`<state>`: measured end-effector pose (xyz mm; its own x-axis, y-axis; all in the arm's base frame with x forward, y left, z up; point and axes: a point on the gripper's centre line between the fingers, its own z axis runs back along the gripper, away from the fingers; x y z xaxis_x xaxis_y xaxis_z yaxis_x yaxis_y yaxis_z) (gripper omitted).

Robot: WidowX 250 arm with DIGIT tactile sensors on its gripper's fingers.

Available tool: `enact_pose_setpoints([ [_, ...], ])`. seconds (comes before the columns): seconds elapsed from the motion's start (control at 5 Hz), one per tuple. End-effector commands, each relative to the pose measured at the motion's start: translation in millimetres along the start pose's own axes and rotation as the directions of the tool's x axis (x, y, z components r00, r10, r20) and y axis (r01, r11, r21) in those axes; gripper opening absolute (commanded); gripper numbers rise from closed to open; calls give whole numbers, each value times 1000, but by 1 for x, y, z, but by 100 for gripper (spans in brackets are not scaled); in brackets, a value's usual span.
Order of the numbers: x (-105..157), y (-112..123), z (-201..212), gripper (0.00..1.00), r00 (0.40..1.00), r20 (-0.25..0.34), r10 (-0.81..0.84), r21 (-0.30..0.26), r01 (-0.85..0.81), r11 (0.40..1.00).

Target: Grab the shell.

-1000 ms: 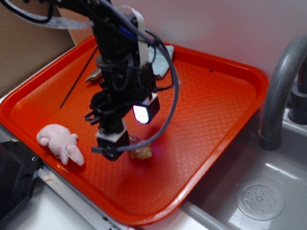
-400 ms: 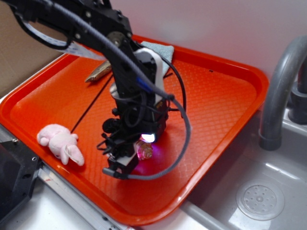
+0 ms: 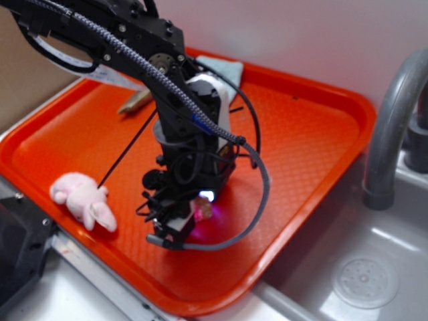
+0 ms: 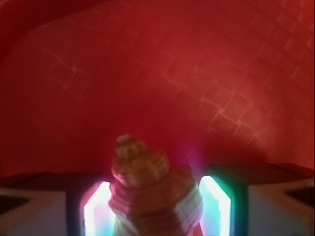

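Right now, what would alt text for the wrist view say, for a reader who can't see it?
A ridged, golden-tan spiral shell stands close to the camera between two glowing fingers, lit pink and white on one side and green on the other. Behind it spreads the red, diamond-textured floor of a tray.

Black jointed arm (image 3: 134, 33) with a white wrist panel; braided grey cable loops around it; small light glowing

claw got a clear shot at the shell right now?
Probably yes. The wrist view shows the shell between the two lit fingers of the claw, low over the orange tray, nothing between them. It is gripped.
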<state>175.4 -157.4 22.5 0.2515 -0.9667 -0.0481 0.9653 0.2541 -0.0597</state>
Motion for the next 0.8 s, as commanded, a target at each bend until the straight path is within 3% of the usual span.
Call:
enact_pose_setpoints([
  [0.0, -37, 3, 72, 0, 922, 95, 375, 119, -384, 916],
  [0.2, -59, 12, 122, 0, 801, 75, 593, 90, -598, 796],
  [0.4, -85, 4, 161, 0, 628, 88, 773, 109, -777, 620],
  [0.6, -111, -1, 186, 0, 414, 113, 903, 29, -910, 413],
])
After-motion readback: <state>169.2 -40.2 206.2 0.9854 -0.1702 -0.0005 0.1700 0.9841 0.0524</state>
